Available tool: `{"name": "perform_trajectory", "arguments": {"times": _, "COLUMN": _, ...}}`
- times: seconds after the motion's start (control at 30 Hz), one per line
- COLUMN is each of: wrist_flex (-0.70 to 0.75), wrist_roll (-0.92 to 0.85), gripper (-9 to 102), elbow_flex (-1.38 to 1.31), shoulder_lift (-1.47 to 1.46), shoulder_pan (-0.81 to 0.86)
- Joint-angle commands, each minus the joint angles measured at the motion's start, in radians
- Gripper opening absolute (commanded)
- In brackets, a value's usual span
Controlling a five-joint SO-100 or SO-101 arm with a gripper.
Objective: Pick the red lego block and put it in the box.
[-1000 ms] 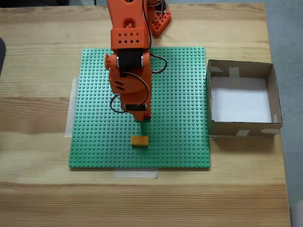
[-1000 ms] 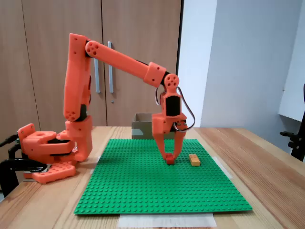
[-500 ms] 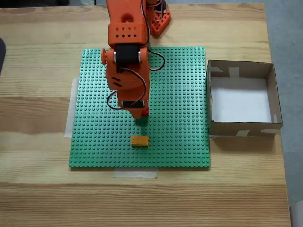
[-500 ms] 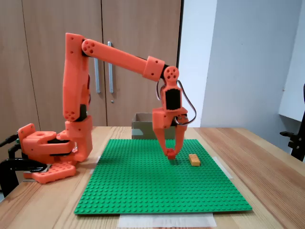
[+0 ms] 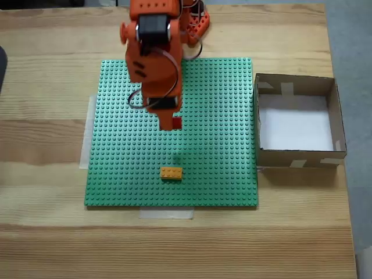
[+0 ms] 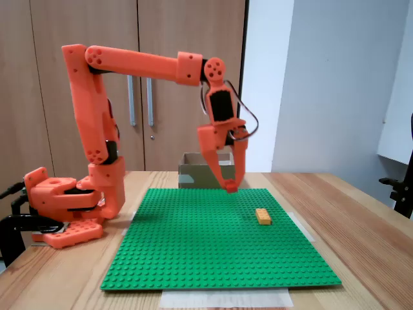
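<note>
The red lego block (image 6: 230,187) hangs well above the green baseplate (image 6: 193,245), pinched between the fingertips of my orange gripper (image 6: 228,186). From above, the block (image 5: 176,122) peeks out under the gripper (image 5: 172,124) over the middle of the baseplate (image 5: 221,163). The box (image 5: 297,90), brown cardboard with a white bottom, stands off the baseplate's right edge with nothing in it. In the side-on fixed view part of the box (image 6: 191,169) shows behind the gripper.
An orange-yellow brick (image 5: 171,172) lies on the baseplate near its front edge, also seen from the side as a small brick (image 6: 262,216). The arm's base (image 6: 61,210) sits on the wooden table (image 5: 46,232). Pale tape (image 5: 165,213) holds the baseplate down.
My gripper has risen from the baseplate with the red block in it. The orange-yellow brick has stayed put.
</note>
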Motion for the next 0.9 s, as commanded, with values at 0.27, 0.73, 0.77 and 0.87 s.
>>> {"name": "perform_trajectory", "arguments": {"times": 0.27, "wrist_flex": 0.052, "wrist_roll": -0.026, "gripper": -1, "elbow_flex": -0.043, "shoulder_lift": 0.12, "shoulder_pan": -0.121}}
{"name": "perform_trajectory", "arguments": {"times": 0.73, "wrist_flex": 0.031, "wrist_roll": -0.018, "gripper": -1, "elbow_flex": -0.133, "shoulder_lift": 0.129, "shoulder_pan": -0.325}}
{"name": "perform_trajectory", "arguments": {"times": 0.77, "wrist_flex": 0.031, "wrist_roll": -0.018, "gripper": -1, "elbow_flex": -0.143, "shoulder_lift": 0.129, "shoulder_pan": -0.341}}
{"name": "perform_trajectory", "arguments": {"times": 0.87, "wrist_flex": 0.034, "wrist_roll": -0.02, "gripper": -1, "elbow_flex": -0.166, "shoulder_lift": 0.129, "shoulder_pan": -0.376}}
